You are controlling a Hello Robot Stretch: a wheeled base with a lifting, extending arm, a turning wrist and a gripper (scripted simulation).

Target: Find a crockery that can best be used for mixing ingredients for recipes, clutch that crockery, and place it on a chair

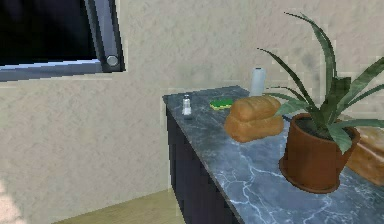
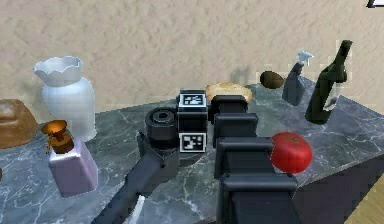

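The claw [image 2: 135, 190] is showing against the surface [image 2: 340, 145]; whether it is holding anything cannot be told. A white jagged-rimmed vessel [image 2: 66, 95] is standing beyond the claw, to its left.

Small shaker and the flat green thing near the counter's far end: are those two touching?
Apart. The forward view shows a strip of bare countertop between the small shaker and the green thing.
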